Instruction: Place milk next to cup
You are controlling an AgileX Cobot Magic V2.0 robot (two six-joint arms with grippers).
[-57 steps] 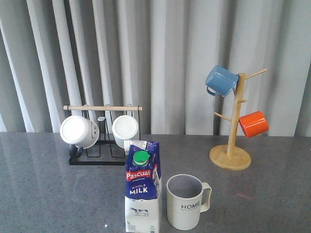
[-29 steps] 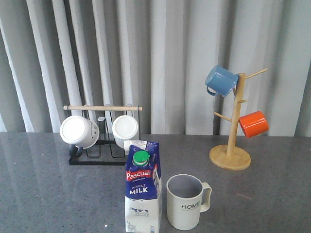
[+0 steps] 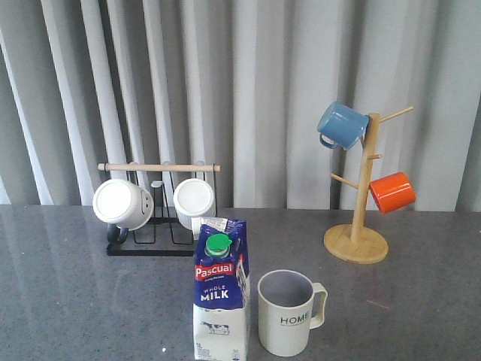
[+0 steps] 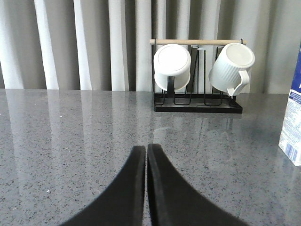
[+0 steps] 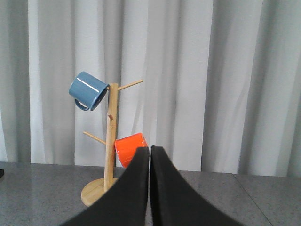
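Note:
The milk carton (image 3: 221, 293), dark blue top, red "Pascual" label, green cap, white base, stands upright on the grey table near the front edge. The cream "HOME" cup (image 3: 287, 312) stands upright just to its right, a small gap between them, handle to the right. An edge of the carton shows in the left wrist view (image 4: 292, 127). My left gripper (image 4: 146, 149) is shut and empty, above the table, left of the carton. My right gripper (image 5: 150, 150) is shut and empty, facing the wooden mug tree. Neither gripper shows in the front view.
A black rack (image 3: 159, 226) with two white mugs (image 3: 122, 204) stands behind the carton; it also shows in the left wrist view (image 4: 197, 102). A wooden mug tree (image 3: 358, 226) with a blue mug (image 3: 342, 125) and an orange mug (image 3: 392, 192) stands at the back right. Grey curtains hang behind.

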